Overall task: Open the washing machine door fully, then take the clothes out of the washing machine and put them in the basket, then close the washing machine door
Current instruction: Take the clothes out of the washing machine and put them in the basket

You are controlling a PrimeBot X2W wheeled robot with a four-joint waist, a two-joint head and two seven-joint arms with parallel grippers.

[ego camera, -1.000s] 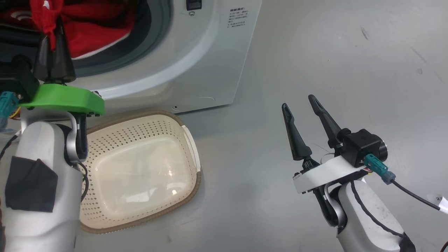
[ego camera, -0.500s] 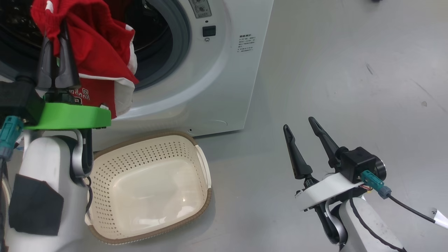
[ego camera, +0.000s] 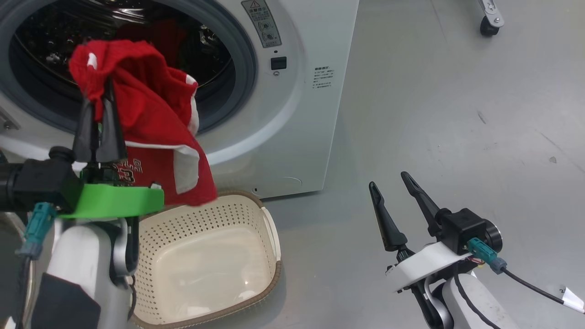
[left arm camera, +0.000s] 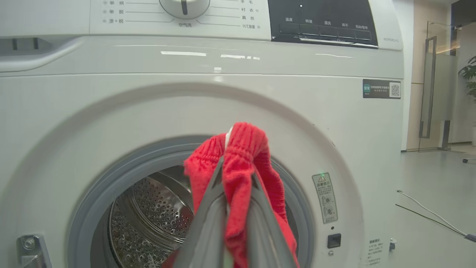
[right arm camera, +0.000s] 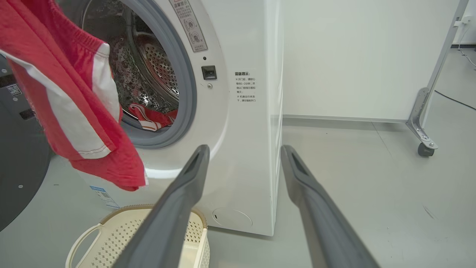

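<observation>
My left gripper (ego camera: 103, 93) is shut on a red garment with white stripes (ego camera: 160, 141), one of the clothes, which hangs in front of the washing machine (ego camera: 301, 114) opening, above the far edge of the cream basket (ego camera: 269, 228). In the left wrist view the fingers (left arm camera: 208, 223) pinch the garment's gathered waistband (left arm camera: 241, 149). More red clothes (right arm camera: 152, 117) lie inside the steel drum. My right gripper (ego camera: 388, 180) hangs open over the bare floor to the right, holding nothing. A dark curved panel (right arm camera: 18, 167) at the left edge appears to be the washing machine door, swung open.
The basket stands on the grey floor just in front of the washer's lower right corner. A metal frame leg with a caster (right arm camera: 424, 145) stands to the right of the machine, and a thin cable (left arm camera: 427, 212) lies on the floor there.
The head camera has shifted. My left gripper has drawn the red garment out of the drum; it now hangs free before the opening. The right gripper has stayed open in place.
</observation>
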